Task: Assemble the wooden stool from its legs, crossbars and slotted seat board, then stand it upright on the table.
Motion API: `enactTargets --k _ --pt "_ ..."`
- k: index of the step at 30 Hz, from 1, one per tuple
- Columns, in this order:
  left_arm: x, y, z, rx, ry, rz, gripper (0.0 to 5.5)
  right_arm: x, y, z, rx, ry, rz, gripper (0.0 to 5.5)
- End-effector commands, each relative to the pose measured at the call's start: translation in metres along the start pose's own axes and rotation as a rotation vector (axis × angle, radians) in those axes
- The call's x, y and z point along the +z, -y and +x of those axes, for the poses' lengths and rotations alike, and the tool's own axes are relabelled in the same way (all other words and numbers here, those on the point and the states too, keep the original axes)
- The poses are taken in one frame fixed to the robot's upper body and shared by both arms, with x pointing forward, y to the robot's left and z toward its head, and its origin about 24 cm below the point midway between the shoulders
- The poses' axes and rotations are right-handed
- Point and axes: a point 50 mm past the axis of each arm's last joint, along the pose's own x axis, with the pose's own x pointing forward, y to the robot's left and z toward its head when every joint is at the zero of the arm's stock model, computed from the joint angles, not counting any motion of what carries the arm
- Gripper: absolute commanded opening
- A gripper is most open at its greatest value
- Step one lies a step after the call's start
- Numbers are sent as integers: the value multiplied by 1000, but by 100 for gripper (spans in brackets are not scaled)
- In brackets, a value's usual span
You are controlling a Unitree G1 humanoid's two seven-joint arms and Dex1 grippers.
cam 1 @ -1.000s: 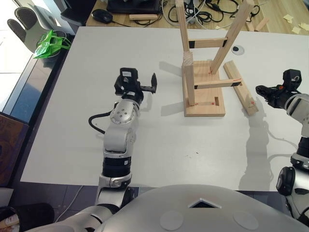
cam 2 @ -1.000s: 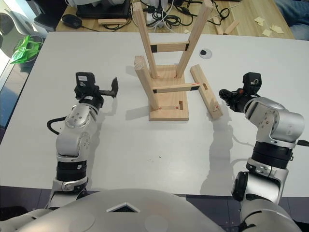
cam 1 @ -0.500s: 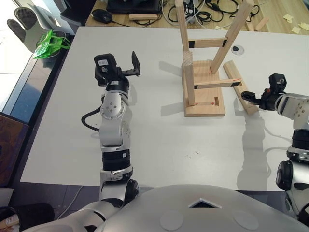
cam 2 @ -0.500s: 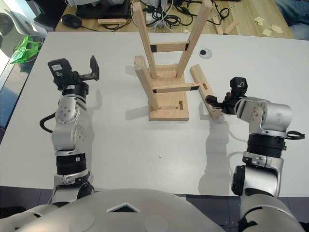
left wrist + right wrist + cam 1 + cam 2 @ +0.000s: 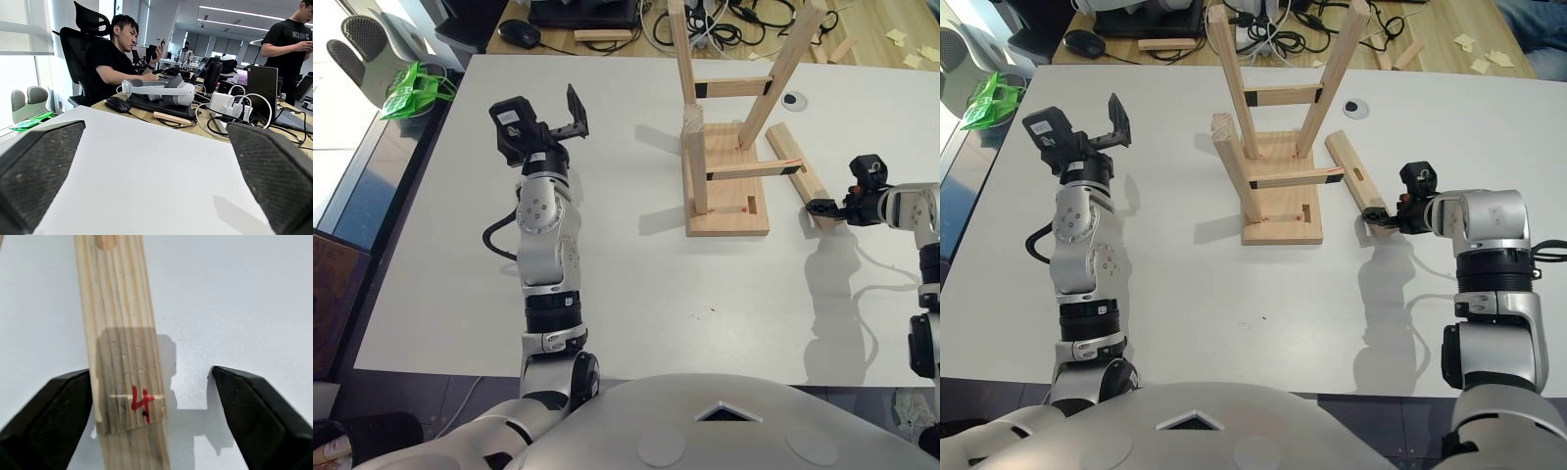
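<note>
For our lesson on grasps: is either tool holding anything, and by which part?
Nothing is held. The right tool is open, straddling the marked end of the loose leg; the left tool is open and empty.

The seat board lies flat mid-worktop, with three legs standing up from it and crossbars between them. Just right of the board a loose leg lies on the worktop. My right fingers sit either side of its near end (its far end points away from me). My left fingers hang over the worktop's left part, well apart from the board.
</note>
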Motion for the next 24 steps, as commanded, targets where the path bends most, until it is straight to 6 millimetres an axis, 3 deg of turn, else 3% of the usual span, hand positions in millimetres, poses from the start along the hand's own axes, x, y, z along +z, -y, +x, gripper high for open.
enactTargets --k 1,11,18,24 --pt "4 -5 5 19 23 2 540 -6 -5 11 40 -80 -11 363" --pt "22 -11 15 57 117 -34 540 -5 -13 20 80 -73 35 203" --pt "35 -13 21 65 195 -39 540 -2 -13 20 42 -6 58 203" --pt "56 -22 27 94 263 -10 540 19 -11 10 -178 251 104 203"
